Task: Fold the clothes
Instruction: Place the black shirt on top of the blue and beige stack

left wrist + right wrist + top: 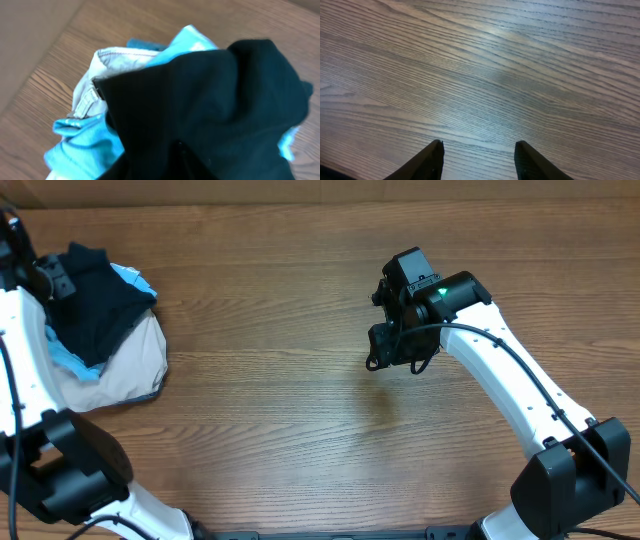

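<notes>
Clothes pile [110, 345] heaped at left edge of table [300, 450]; right claw [479, 150] open mid-table.
Dark navy garment [100, 310] on top of light blue piece [85, 145] and beige one [135, 370]. Left claw [55, 280] grips the dark cloth; fabric fills its wrist view. Right claw hovers well apart from the pile, fingers spread, nothing between them.

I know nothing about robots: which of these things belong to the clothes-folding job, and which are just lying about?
Part of the job: black garment, light blue garment and beige garment, all in one pile; left gripper at the pile; right gripper, open.

Just there: the wooden table, nothing else.
</notes>
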`<state>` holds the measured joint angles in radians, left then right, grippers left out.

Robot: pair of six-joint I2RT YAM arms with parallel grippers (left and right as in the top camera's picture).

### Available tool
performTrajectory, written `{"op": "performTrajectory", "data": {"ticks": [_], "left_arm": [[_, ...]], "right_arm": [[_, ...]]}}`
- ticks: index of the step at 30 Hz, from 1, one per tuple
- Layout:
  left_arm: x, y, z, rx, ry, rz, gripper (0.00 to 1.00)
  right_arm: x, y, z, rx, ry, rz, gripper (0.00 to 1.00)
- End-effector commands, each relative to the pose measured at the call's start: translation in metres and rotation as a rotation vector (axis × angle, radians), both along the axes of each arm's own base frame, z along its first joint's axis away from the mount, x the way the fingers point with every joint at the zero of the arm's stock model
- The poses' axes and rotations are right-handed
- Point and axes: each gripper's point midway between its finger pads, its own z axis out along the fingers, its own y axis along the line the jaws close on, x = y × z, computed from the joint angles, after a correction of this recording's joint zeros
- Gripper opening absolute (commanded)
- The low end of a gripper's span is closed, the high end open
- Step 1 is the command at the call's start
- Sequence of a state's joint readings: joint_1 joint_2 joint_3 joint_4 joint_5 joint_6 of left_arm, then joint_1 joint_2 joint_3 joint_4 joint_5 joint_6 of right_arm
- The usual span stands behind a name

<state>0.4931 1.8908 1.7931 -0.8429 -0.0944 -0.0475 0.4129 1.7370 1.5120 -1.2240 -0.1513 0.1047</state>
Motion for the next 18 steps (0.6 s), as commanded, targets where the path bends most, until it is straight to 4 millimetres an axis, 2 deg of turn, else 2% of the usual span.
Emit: {"op": "performTrajectory", "data": {"ticks": [1, 2, 3, 6, 9, 12, 15, 18], "left_arm": [[0.001, 0.012, -0.003, -0.077, -0.052, 0.018, 0.43], [-0.002, 0.018, -0.003, -0.085, -0.058, 0.046, 0.63], [-0.006, 0.024, -0.003, -0.092, -0.064, 0.075, 0.75], [-0.019, 0.038, 0.0, -0.143, -0.095, 0.179, 0.91], [-0.024, 0.04, 0.013, -0.183, -0.136, 0.192, 0.98], [-0.024, 0.035, 0.041, -0.185, -0.196, 0.166, 1.0], [-0.02, 0.017, 0.073, -0.212, -0.281, 0.094, 1.0], [-0.016, -0.014, 0.1, -0.236, -0.34, 0.008, 1.0]], "right_arm": [[0.002, -0.002, 0.003, -0.001, -0.009, -0.006, 0.49], [0.002, -0.002, 0.003, -0.001, -0.009, -0.006, 0.5], [0.002, -0.002, 0.003, -0.001, -0.009, -0.006, 0.49], [0.003, -0.002, 0.003, -0.002, -0.01, -0.006, 0.49], [0.005, -0.002, 0.003, -0.002, -0.019, -0.007, 0.49], [0.011, -0.002, 0.004, -0.01, -0.045, -0.011, 0.49], [0.017, 0.0, 0.006, 0.003, -0.075, -0.012, 0.49], [0.029, 0.005, 0.013, 0.029, -0.134, -0.013, 0.49]]}}
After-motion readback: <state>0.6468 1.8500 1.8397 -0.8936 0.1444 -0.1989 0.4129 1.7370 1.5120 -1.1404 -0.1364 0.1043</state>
